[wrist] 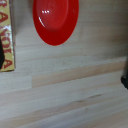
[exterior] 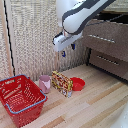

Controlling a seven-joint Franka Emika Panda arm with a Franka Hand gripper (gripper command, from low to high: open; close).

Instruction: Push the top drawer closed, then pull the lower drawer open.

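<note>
The gripper (exterior: 68,49) hung above the floor, pointing down; its jaws were parted. The top drawer (exterior: 106,35) lay to its right in the exterior view, protruding, its handle running horizontally, so the push would probably go rightward. The lower drawer (exterior: 111,62) sat beneath it. Below the gripper stood a red bowl (wrist: 55,20) and a box (exterior: 62,83).

**Pale wood floor, woven screen behind**

A light wooden plank floor (exterior: 95,107) runs across the scene, its boards showing long seams and soft grain. Behind it stands a beige woven wall panel (exterior: 35,37) with a fine vertical texture, framed by pale uprights. Even, soft light falls throughout; shadows are faint.
</note>
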